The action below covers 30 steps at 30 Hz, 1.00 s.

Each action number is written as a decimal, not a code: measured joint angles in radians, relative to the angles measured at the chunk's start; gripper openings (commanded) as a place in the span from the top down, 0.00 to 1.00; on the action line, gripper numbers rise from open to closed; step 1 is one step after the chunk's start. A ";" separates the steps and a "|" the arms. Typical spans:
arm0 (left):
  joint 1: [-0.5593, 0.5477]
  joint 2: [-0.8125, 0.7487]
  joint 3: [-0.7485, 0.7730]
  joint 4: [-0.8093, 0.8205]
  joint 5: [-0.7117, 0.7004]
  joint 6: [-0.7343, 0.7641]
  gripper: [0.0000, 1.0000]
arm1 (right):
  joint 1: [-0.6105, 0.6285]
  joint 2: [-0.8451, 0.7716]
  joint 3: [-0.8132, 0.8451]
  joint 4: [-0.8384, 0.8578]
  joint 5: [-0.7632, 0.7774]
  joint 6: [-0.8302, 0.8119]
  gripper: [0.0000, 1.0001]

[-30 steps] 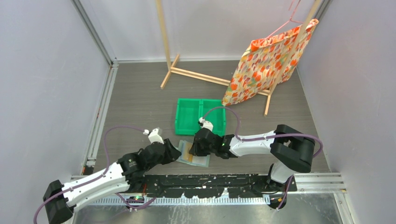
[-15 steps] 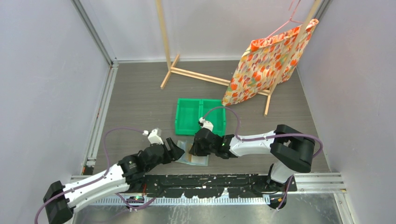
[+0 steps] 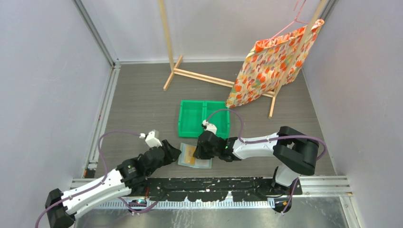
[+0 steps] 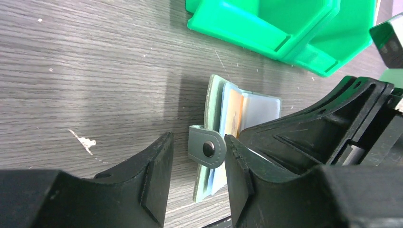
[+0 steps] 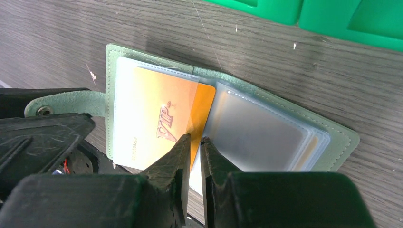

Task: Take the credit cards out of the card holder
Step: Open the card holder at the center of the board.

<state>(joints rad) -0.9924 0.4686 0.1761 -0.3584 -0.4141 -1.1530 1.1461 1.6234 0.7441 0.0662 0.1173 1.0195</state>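
Note:
The card holder lies open on the table in front of the arm bases, grey-green outside, with clear pale sleeves inside. An orange credit card marked VIP sticks part way out of the left sleeve. My right gripper reaches, slightly open, to that card's right edge from the near side; it shows in the top view over the holder. My left gripper is open, with the holder's snap tab between its fingers, close to the right one. In the top view it sits at the holder's left edge.
A green two-compartment bin stands just beyond the holder, also in the wrist views. A wooden rack with a floral cloth bag stands at the back. Grey walls close both sides.
My left gripper has moved a little and now stands open round the snap tab. The holder lies flatter and more open. The right gripper stays over it.

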 measured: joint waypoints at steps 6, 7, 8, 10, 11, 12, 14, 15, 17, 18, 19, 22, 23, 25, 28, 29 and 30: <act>0.000 -0.103 0.000 -0.064 -0.021 -0.011 0.52 | 0.000 0.000 0.000 0.000 0.000 0.000 0.81; 0.000 -0.114 -0.001 -0.064 -0.019 -0.011 0.50 | 0.000 0.000 0.000 0.000 0.000 0.000 0.81; 0.000 -0.124 -0.004 -0.060 -0.015 -0.009 0.49 | 0.000 0.000 0.000 0.000 0.000 0.000 0.81; 0.000 -0.126 -0.014 -0.043 -0.003 -0.002 0.45 | 0.000 0.000 0.000 0.000 0.000 0.000 0.81; 0.000 -0.120 -0.020 -0.035 0.006 0.004 0.43 | 0.000 0.000 0.000 0.000 0.000 0.000 0.81; 0.000 -0.108 -0.026 -0.025 0.018 0.009 0.42 | 0.000 0.000 0.000 0.000 0.000 0.000 0.81; 0.000 -0.067 -0.034 -0.001 0.042 0.016 0.42 | 0.000 0.000 0.000 0.000 0.000 0.000 0.81; 0.000 -0.035 -0.035 0.013 0.054 0.021 0.43 | 0.000 0.000 0.000 0.000 0.000 0.000 0.81; 0.000 0.031 -0.035 0.042 0.072 0.035 0.52 | 0.000 0.000 0.000 0.000 0.000 0.000 0.81; 0.000 0.061 -0.035 0.056 0.078 0.037 0.57 | 0.000 0.000 0.000 0.000 0.000 0.000 0.81; 0.000 0.092 -0.035 0.070 0.083 0.040 0.63 | 0.000 0.000 0.000 0.000 0.000 0.000 0.81; 0.000 0.157 -0.032 0.116 0.091 0.047 0.75 | 0.000 0.000 0.000 0.000 0.000 0.000 0.81; 0.000 0.168 -0.032 0.126 0.093 0.050 0.78 | 0.000 0.000 0.000 0.000 0.000 0.000 0.81; 0.001 0.185 -0.032 0.145 0.093 0.055 0.85 | 0.000 0.000 -0.002 -0.001 0.001 0.000 0.81; 0.001 0.185 -0.032 0.153 0.096 0.057 0.98 | 0.000 0.000 -0.003 -0.003 0.002 0.000 0.81; 0.001 0.181 -0.032 0.156 0.097 0.057 0.99 | 0.000 0.000 -0.004 -0.003 0.002 0.000 0.81; 0.001 0.171 -0.032 0.159 0.097 0.056 0.99 | 0.000 0.000 -0.004 -0.005 0.002 0.000 0.81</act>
<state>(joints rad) -0.9916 0.6399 0.1436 -0.1989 -0.3168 -1.0966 1.1461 1.6234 0.7403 0.0608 0.1192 1.0195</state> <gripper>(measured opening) 0.044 0.189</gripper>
